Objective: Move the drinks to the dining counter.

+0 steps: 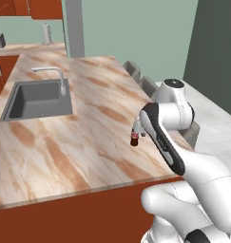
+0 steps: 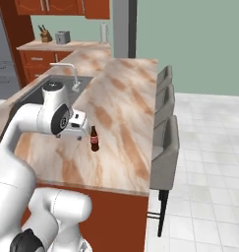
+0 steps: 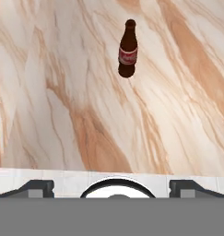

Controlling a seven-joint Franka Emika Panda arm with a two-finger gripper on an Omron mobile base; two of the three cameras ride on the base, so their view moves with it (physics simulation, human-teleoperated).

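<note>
Jaws spread and holding nothing, cola bottle (image 3: 128, 48) upright on dining counter (image 2: 126, 98), apart from sink (image 1: 36, 99)

cola bottle (image 1: 134, 140): left base view, upper part hidden behind gripper at its 12 o'clock, only base and red label visible
gripper: fingers hidden behind wrist in base views; finger gap can't be judged
sink (image 1: 36, 99): partly hidden by arm in right base view
chairs (image 1: 145, 85): mostly hidden by counter and arm

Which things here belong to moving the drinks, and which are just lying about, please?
Job:
- cola bottle, upright on the dining counter
- tool, apart from the bottle

Lying about:
- sink
- faucet
- chairs
- toaster
</note>
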